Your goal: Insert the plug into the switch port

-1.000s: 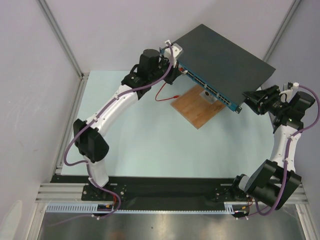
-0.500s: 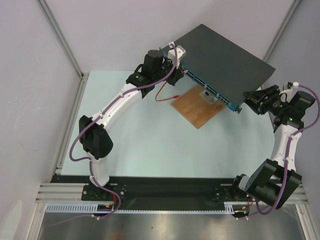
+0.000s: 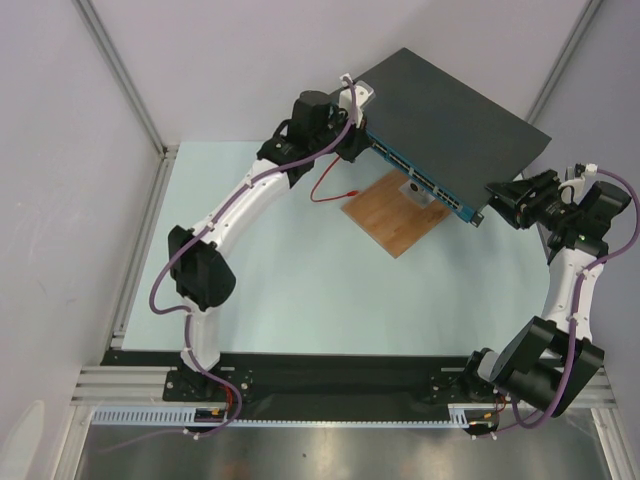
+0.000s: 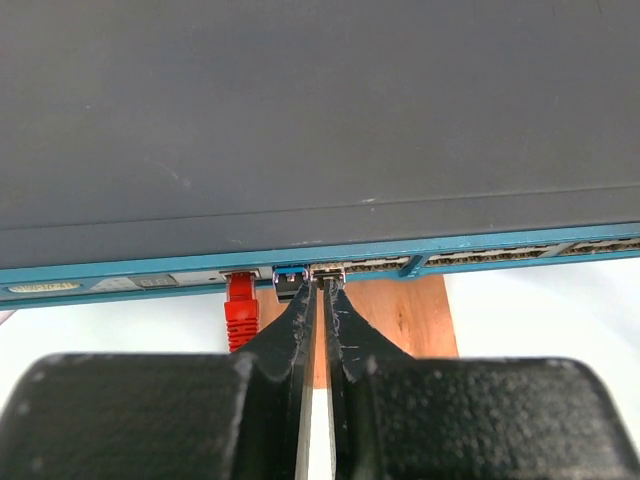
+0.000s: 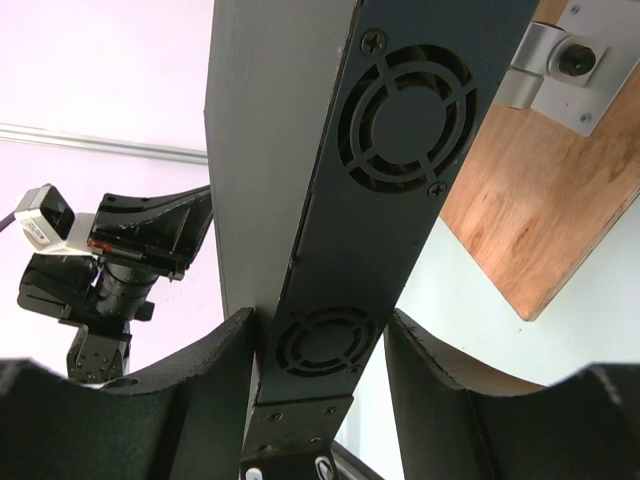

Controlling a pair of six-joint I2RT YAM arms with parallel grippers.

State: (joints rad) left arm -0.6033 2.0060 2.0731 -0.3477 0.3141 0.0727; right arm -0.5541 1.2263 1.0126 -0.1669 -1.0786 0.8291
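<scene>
Left gripper point(image 4: 320, 288) is at the switch's point(image 4: 320, 120) teal front; its fingers point(image 4: 352, 345) are almost together, only a slit between them, nothing seen in it, tips at the face; just left of the tips the red plug point(image 4: 240, 312) sits in a port point(image 4: 241, 277) near the switch's left end, boot sticking out; the cable point(image 3: 318, 190) loops onto the table point(image 3: 300, 280) before the switch; a board point(image 4: 405, 315) lies under the front edge; right gripper point(image 5: 320, 325) clamps the switch's vented right end.
</scene>
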